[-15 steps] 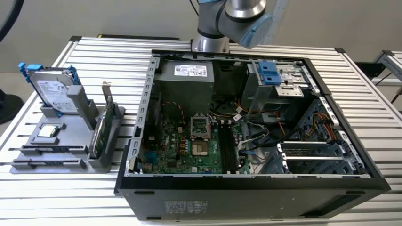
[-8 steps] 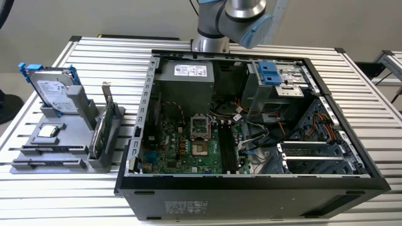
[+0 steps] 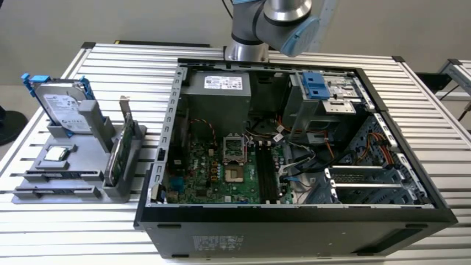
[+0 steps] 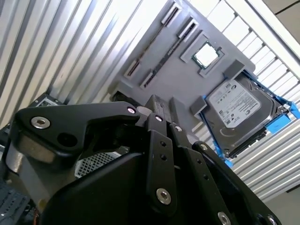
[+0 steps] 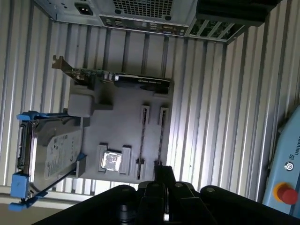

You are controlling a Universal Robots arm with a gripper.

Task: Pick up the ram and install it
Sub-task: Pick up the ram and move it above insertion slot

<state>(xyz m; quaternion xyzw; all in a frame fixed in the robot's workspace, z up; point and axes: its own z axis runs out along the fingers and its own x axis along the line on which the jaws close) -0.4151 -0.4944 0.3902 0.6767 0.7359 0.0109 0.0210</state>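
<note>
One gray fixture is sitting at the exterior view's left, with the ram lying on edge in its long slots (too thin for chips to be made out). The hard drive is standing upright on it, and the expansion card is standing to its right. Rightward, the open computer case is resting on the slatted metal table. The arm is running out of frame above. In both wrist views the gripper is hanging well above the fixture, fingers closed together, holding nothing.
</note>
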